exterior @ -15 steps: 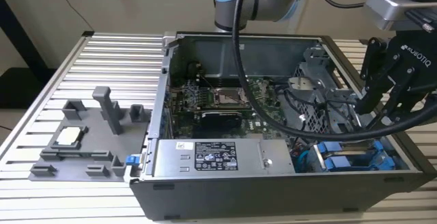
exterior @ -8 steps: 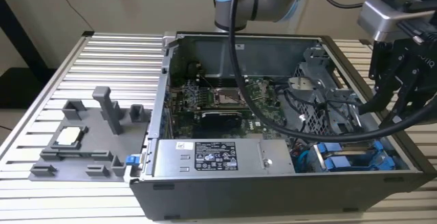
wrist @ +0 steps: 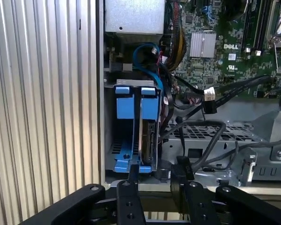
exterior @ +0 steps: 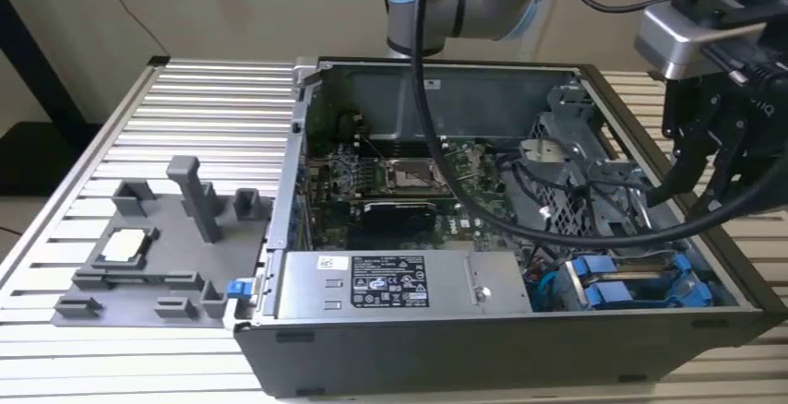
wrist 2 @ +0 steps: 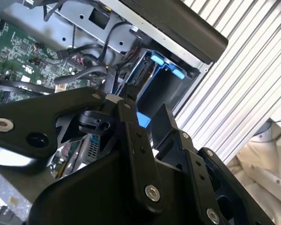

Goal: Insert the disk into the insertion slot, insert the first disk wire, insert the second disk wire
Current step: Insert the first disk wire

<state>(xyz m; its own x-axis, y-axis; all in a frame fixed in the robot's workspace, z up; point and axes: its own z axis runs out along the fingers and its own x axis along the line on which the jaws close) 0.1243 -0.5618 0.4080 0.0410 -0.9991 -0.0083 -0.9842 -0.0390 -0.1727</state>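
**Q:** Exterior view: what are the main bodies, and what are they made of?
**A:** An open computer case [exterior: 493,349] of dark sheet metal rests on a ribbed aluminium table [exterior: 209,118]. Inside it, a green motherboard [exterior: 407,178] lies near the centre. A boxy silver power supply [exterior: 394,284] with a white label sits at 6 o'clock. A grey perforated drive cage [exterior: 573,192] stands at 3 o'clock. At 4 o'clock two bright blue plastic frames [exterior: 615,284] stand side by side in the case corner. A grey moulded fixture [exterior: 148,256] lies on the table at 8 o'clock.

**Q:** And the gripper?
**A:** The gripper [exterior: 699,192], black and angular, hangs at 2 o'clock over the case's rim, near the cage.

**Q:** Second wrist view: how do the fingers stand?
**A:** The black fingers [wrist 2: 131,126] are spread apart. Blue plastic shows through the gap, and nothing is pinched between them.

**Q:** First wrist view: what does the bay hold?
**A:** The insertion slot [wrist: 113,143], a rectangular grey bay with a punched wall, holds both frames upright. The disk [wrist: 149,136], dull silver metal seen edge-on in its blue frame, sits inside the slot, just beside the second blue frame [wrist: 124,112]. A glossy blue cable [wrist: 145,49] loops between the frames and the power supply. A black cable plug [wrist: 210,101] with a pale tag lies between motherboard and cage, apart from the disk. The fingertips [wrist: 132,177] hang just outside the slot's mouth.
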